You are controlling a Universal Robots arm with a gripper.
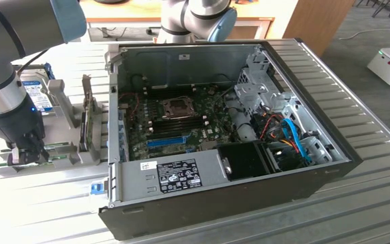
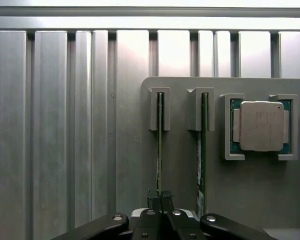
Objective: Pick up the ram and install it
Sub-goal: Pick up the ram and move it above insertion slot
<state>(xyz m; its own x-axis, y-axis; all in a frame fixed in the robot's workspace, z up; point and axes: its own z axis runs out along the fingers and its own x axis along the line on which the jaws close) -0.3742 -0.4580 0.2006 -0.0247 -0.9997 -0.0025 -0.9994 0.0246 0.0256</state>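
Gripper at the exterior view's left, down on the grey holder, fingers pinched shut on the ram, which sits on edge in its slot. Second green stick just beside, then CPU. Open PC case at the exterior view's right, well apart.

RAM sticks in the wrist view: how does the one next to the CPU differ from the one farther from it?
The ram, farther from the CPU, is clamped in the shut gripper; the second RAM stick, beside the CPU, is untouched. The second RAM stick shows a pale label; the ram shows just a thin green edge. Both stand on edge, parallel, in slots of the grey holder.
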